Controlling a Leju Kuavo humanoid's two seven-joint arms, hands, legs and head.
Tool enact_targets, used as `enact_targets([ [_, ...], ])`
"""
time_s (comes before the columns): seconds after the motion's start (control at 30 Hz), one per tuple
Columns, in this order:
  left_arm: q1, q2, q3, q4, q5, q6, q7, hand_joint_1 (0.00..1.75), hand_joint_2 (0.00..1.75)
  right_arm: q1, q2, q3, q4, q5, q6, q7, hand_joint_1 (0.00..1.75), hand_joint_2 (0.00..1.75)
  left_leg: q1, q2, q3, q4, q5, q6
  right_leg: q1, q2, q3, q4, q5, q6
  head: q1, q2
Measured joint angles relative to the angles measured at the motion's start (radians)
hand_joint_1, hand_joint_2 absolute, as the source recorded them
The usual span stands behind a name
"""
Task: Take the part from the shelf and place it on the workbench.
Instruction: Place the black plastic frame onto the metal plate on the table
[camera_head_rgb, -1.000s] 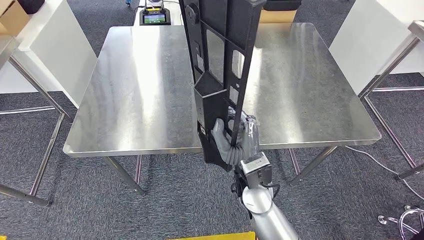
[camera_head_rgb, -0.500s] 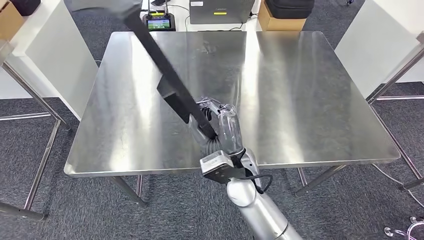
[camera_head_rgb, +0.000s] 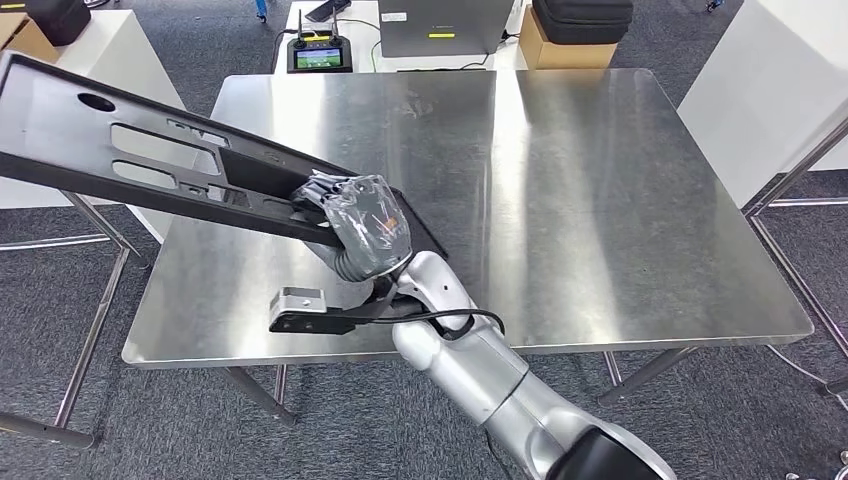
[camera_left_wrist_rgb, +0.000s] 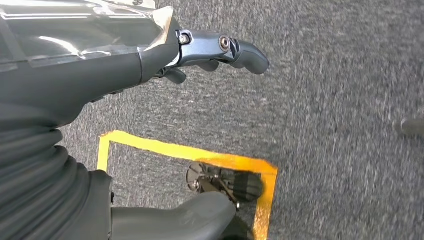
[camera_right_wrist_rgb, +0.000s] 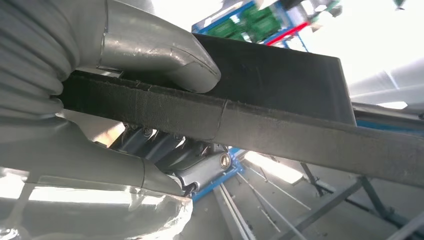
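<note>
The part (camera_head_rgb: 150, 165) is a long black flat frame with several cut-outs. It slants upward above the workbench's (camera_head_rgb: 600, 200) left area, and its far end sticks out past the bench's left edge. My right hand (camera_head_rgb: 362, 232), wrapped in clear film, grips the part's near end over the bench. In the right wrist view the thumb (camera_right_wrist_rgb: 165, 55) presses on one side of the part's black edge (camera_right_wrist_rgb: 300, 135) and the fingers (camera_right_wrist_rgb: 165, 150) curl under the other. My left hand (camera_left_wrist_rgb: 220, 47) hangs over the carpet and holds nothing, its fingers loosely apart.
White tables stand left (camera_head_rgb: 110, 60) and right (camera_head_rgb: 760, 90) of the steel bench. Behind it are a controller with a lit screen (camera_head_rgb: 320, 52), a grey case (camera_head_rgb: 440, 25), a cardboard box (camera_head_rgb: 545, 45) and a black bag (camera_head_rgb: 582, 15). Yellow tape (camera_left_wrist_rgb: 190, 152) marks the carpet.
The part has swung from upright, through a leftward tilt, to a slant, pointing left and up. My right hand has turned over with it and shifted left over the bench.
</note>
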Motion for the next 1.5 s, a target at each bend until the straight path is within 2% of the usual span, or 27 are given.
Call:
enact_targets([
  [0.23, -0.009, 0.0, -0.011, 0.0, -0.028, -0.012, 0.017, 0.0, 1.75, -0.141, 0.064, 0.081, 0.286, 0.183, -0.012, 0.14, 1.75, 1.75, 0.002, 0.002, 0.006, -0.01, 0.003, -0.007, 0.002, 0.001, 0.0, 0.0, -0.002, -0.006, 0.0, 0.0],
  [0.37, -0.012, 0.0, -0.013, 0.0, -0.041, -0.018, 0.018, 0.0, 1.75, -0.217, 0.098, 0.122, 0.468, 0.285, 0.029, 0.249, 1.75, 1.75, 0.004, 0.003, 0.006, -0.011, 0.003, -0.018, 0.004, 0.001, 0.0, 0.001, -0.003, -0.008, 0.0, 0.0],
  [0.5, -0.011, 0.0, -0.013, 0.0, -0.043, -0.026, 0.017, 0.0, 1.75, -0.265, 0.115, 0.145, 0.612, 0.325, 0.096, 0.322, 1.75, 1.75, 0.003, 0.003, 0.006, -0.011, 0.003, -0.02, 0.004, 0.001, 0.0, 0.001, -0.003, -0.009, 0.0, 0.0],
  [0.7, -0.008, 0.0, -0.012, 0.0, -0.041, -0.028, 0.023, 0.0, 1.75, -0.291, 0.109, 0.156, 0.737, 0.328, 0.188, 0.425, 1.75, 1.75, 0.0, 0.002, 0.006, -0.01, 0.003, -0.019, 0.003, 0.001, 0.0, 0.0, -0.003, -0.008, 0.0, 0.0],
  [1.0, 0.003, 0.0, -0.009, 0.0, -0.04, -0.027, 0.037, 0.0, 1.75, -0.285, 0.054, 0.139, 0.829, 0.311, 0.268, 0.529, 1.75, 1.75, -0.001, 0.003, 0.006, -0.01, 0.003, -0.019, 0.001, 0.001, 0.0, 0.0, -0.003, -0.008, 0.0, 0.0],
  [1.13, 0.005, 0.0, -0.009, 0.0, -0.048, -0.033, 0.034, 0.0, 1.75, -0.28, 0.026, 0.12, 0.851, 0.303, 0.275, 0.548, 0.0, 0.0, -0.001, 0.003, 0.006, -0.01, 0.002, -0.019, 0.001, 0.001, 0.0, 0.0, -0.003, -0.008, 0.0, 0.0],
  [1.2, 0.005, 0.0, -0.01, 0.0, -0.058, -0.041, 0.033, 0.0, 1.75, -0.275, 0.012, 0.11, 0.857, 0.297, 0.281, 0.553, 0.0, 0.0, -0.001, 0.003, 0.006, -0.01, 0.002, -0.019, 0.001, 0.001, 0.0, 0.0, -0.003, -0.008, 0.0, 0.0],
  [1.33, 0.005, -0.001, -0.013, 0.0, -0.073, -0.046, 0.028, 0.0, 0.0, -0.262, -0.005, 0.09, 0.865, 0.286, 0.282, 0.554, 0.0, 0.0, -0.001, 0.003, 0.007, -0.01, 0.002, -0.019, 0.001, 0.002, 0.0, 0.0, -0.002, -0.009, 0.0, 0.0],
  [1.5, 0.004, -0.003, -0.014, 0.0, -0.077, -0.046, 0.026, 0.0, 0.0, -0.257, -0.014, 0.074, 0.868, 0.283, 0.282, 0.551, 0.0, 0.0, -0.001, 0.003, 0.007, -0.01, 0.002, -0.019, 0.001, 0.002, 0.0, 0.0, -0.002, -0.009, 0.0, 0.0],
])
